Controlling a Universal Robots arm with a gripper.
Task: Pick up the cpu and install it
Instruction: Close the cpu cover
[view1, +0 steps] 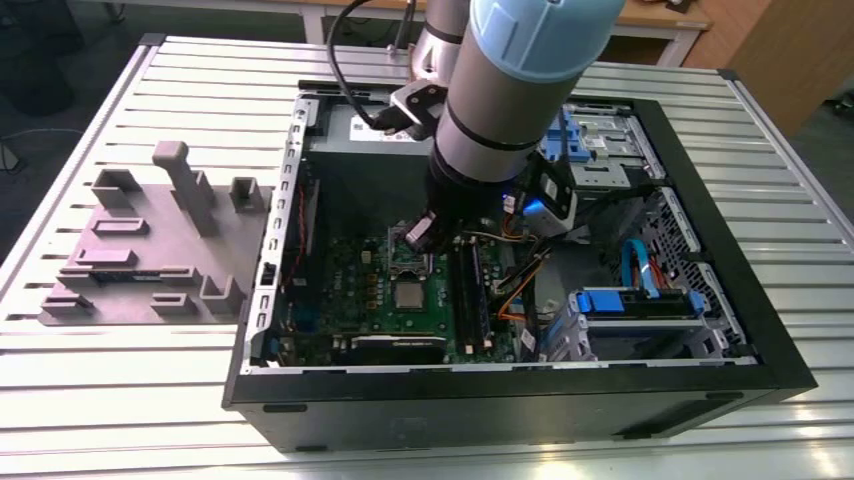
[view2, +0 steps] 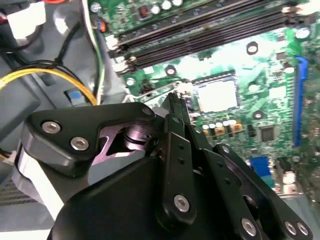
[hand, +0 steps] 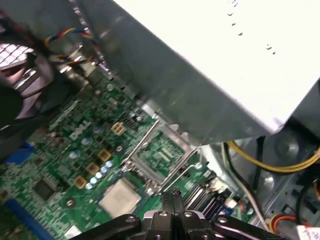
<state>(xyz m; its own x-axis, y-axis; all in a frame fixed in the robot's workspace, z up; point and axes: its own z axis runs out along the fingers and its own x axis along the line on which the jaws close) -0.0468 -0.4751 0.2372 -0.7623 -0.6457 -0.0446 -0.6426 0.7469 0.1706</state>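
Two fingers of the gripper (hand: 172, 195) are seen pressed together, with nothing held. The cpu (view1: 407, 293) is laid on the green motherboard (view1: 350, 292), slightly below the exterior view's middle, in the socket (hand: 160, 155).

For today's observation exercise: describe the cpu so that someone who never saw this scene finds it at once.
Look inside the open black computer case at the green motherboard. The cpu lies flat there in the open socket: small, square, with a plain pale silver top.
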